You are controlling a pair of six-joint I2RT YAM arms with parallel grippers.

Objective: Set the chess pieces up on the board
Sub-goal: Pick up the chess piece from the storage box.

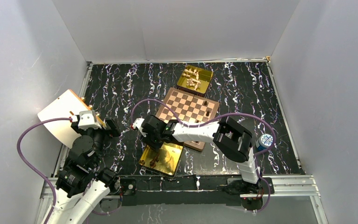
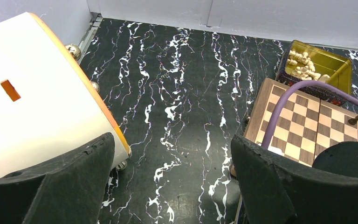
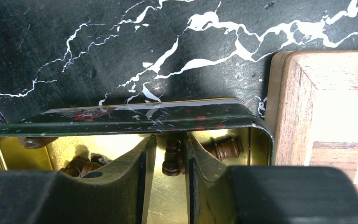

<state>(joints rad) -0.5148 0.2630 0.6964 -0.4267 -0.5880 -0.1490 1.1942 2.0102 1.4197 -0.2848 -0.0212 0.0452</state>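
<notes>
From above, one chessboard (image 1: 186,105) carried a few dark chess pieces (image 1: 205,103) beyond the right gripper (image 1: 148,140), which hung over the nearer gold tray (image 1: 173,164) of two. In the left wrist view, the left gripper (image 2: 171,140) gaped wide and empty, with the chessboard ahead to its right. In the right wrist view, the right gripper stood narrow around one dark chessman (image 3: 171,158) in the tray; whether it was pinched I cannot tell. A second chessman (image 3: 226,148) lay just to the right.

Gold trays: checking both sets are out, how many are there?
2: the far tray beyond the board, holding cream pieces; the near tray under the right gripper.
</notes>
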